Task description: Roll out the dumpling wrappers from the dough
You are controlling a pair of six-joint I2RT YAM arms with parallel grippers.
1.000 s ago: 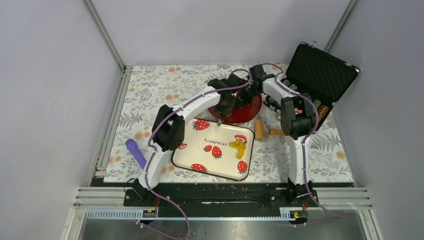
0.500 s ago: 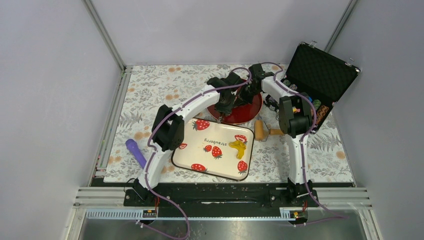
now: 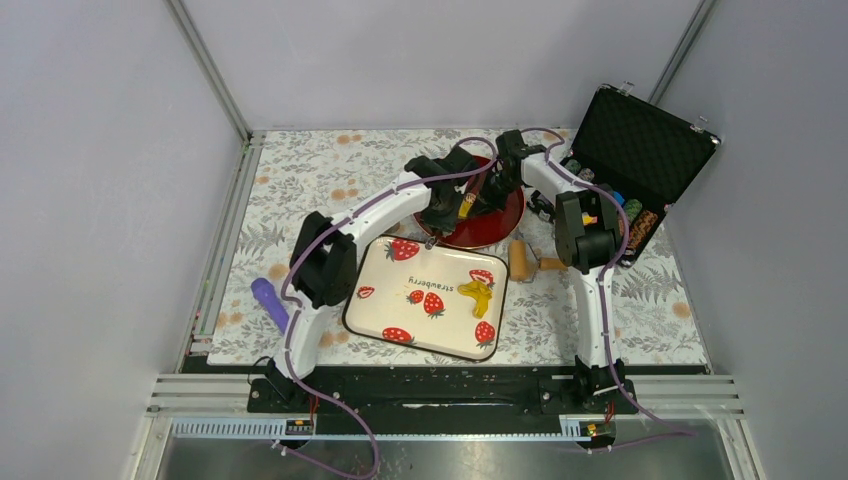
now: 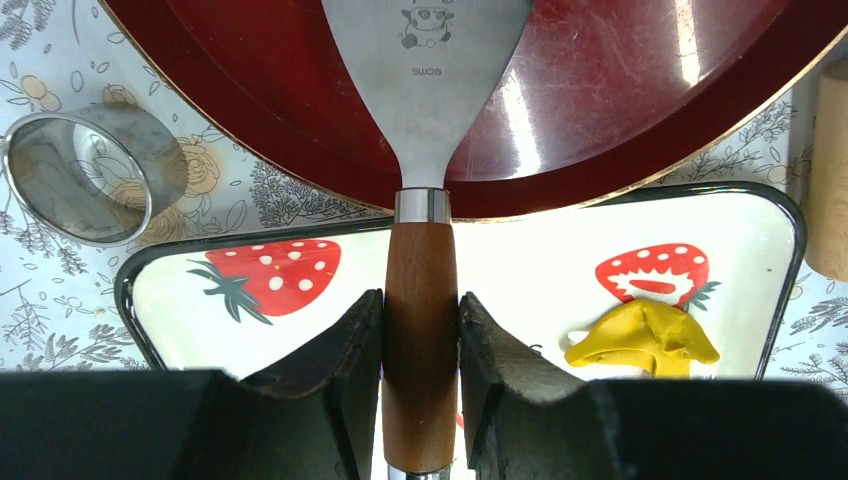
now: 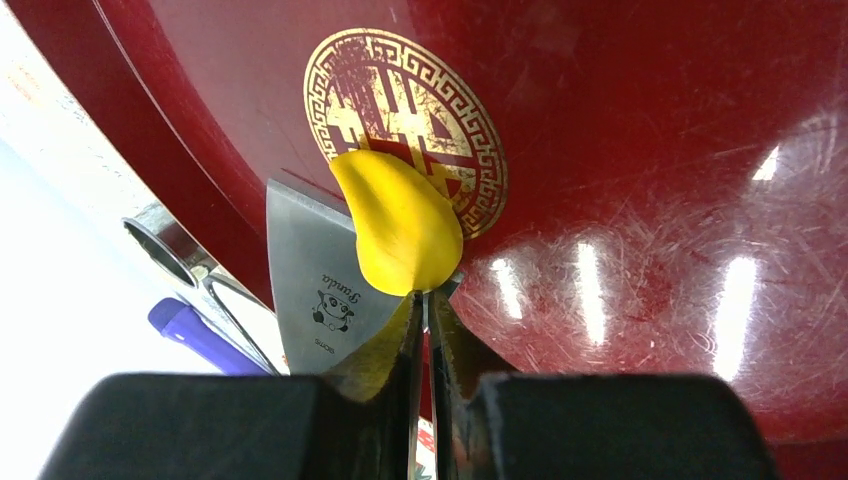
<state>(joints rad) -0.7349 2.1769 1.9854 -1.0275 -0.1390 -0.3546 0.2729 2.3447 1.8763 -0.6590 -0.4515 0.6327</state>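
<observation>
Item: thin, roughly round, bright yellow dumpling wrapper [image 5: 400,225], at the centre of the right wrist view. It is draped partly on the flat blade of a steel scraper [image 4: 425,60] with a brown wooden handle, and partly on the gold fretwork emblem [image 5: 400,90] of a glossy dark red round plate [image 4: 620,90]. Holder: right gripper [image 5: 425,310], fingers pressed together and pinching the wrapper's near edge. Support: left gripper [image 4: 420,315], clamped on the scraper's wooden handle, with the blade reaching over the plate rim at the top of the left wrist view. Also listed: ragged yellow dough leftover [image 4: 640,335], lower right of that view, lying on the white strawberry-printed tray [image 4: 540,265]; metal ring cutter [image 4: 85,175], upper left, on the floral cloth [image 4: 240,190]. Step, as judged: drawing the cut wrapper off the blade onto the plate. Handling notes: hold the blade low and nearly flat against the plate. Pull the wrapper slowly along the blade, not upward, since soft dough is likely to stretch or tear at the pinch. Let go only once the whole disc lies flat on the plate, then slide the scraper clear without dragging the wrapper's edge.
</observation>
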